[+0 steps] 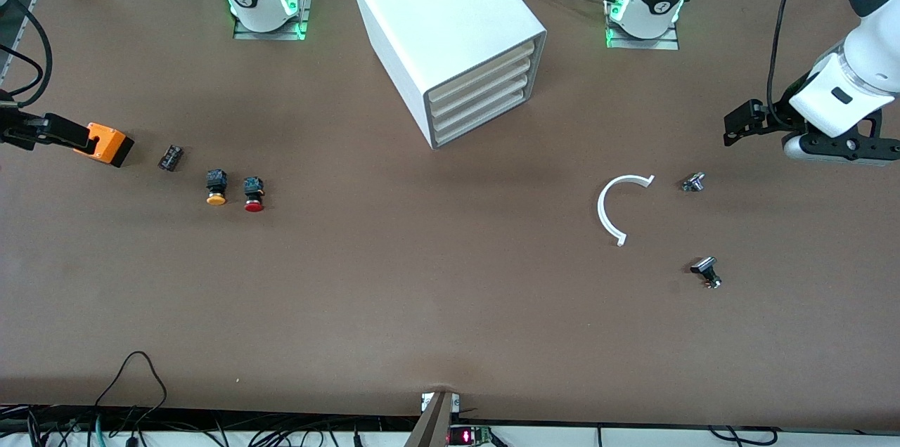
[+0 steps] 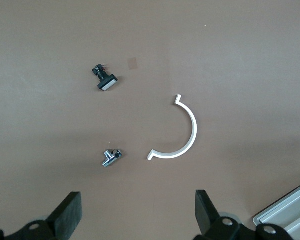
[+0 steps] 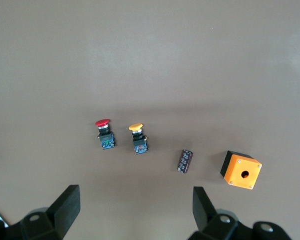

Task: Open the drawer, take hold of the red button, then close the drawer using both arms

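The white cabinet (image 1: 450, 25) stands on the table between the two arms' bases, and each drawer (image 1: 481, 92) in its stack is pushed in. The red-capped button (image 1: 254, 195) (image 3: 104, 134) lies toward the right arm's end of the table, beside a yellow-capped one (image 1: 216, 190) (image 3: 138, 138). My right gripper (image 3: 135, 202) hangs open and empty above the table near these buttons. My left gripper (image 2: 138, 210) is open and empty too, above the table at the left arm's end. The left arm's hand (image 1: 837, 138) shows at the front view's edge.
An orange box (image 1: 109, 144) (image 3: 242, 170) and a small black part (image 1: 171, 157) (image 3: 185, 161) lie beside the buttons. A white curved strip (image 1: 619, 206) (image 2: 182, 135) and two small metal-and-black parts (image 1: 693, 183) (image 1: 707, 271) lie at the left arm's end.
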Motion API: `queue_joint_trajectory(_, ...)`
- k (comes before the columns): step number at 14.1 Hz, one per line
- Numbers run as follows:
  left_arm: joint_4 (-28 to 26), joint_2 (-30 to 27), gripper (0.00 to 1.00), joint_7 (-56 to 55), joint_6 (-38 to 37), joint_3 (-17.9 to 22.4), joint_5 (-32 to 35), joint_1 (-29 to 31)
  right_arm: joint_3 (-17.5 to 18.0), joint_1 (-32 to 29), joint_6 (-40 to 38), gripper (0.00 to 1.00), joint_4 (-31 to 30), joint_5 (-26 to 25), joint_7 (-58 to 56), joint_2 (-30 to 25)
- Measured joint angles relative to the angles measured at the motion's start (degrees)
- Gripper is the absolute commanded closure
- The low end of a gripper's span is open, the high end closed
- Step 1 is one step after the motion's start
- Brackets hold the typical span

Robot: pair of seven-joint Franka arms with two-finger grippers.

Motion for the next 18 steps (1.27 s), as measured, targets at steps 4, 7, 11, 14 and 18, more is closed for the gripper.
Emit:
queue_joint_trajectory(4,0.4,0.0,0.00,0.1,-0.7,-0.5,0.0,-0.1,0.0,0.0,0.5,0.00,-0.4,0.0,-0.1,-0.1)
queue_joint_trajectory(7,0.6,0.0,0.00,0.1,-0.9,-1.3,0.0,-0.1,0.0,0.0,2.7,0.00,-3.4,0.0,-0.1,-1.6)
queue_joint_trajectory(11,0.8,0.0,0.00,0.1,-1.2,-1.5,0.0,-0.1,-1.0,-0.1,3.0,0.00,-5.5,0.4,-0.1,-3.4)
queue_joint_trajectory(14,0.8,0.0,0.00,0.1,-1.6,-1.8,0.0,-0.1,-1.1,-0.1,3.1,0.00,-5.6,0.8,-0.1,-3.4)
queue_joint_trajectory(18,0.9,0.0,0.00,0.1,-1.9,-1.8,0.0,-0.1,-1.1,-0.1,3.1,0.00,-5.6,0.8,-0.1,-3.4)
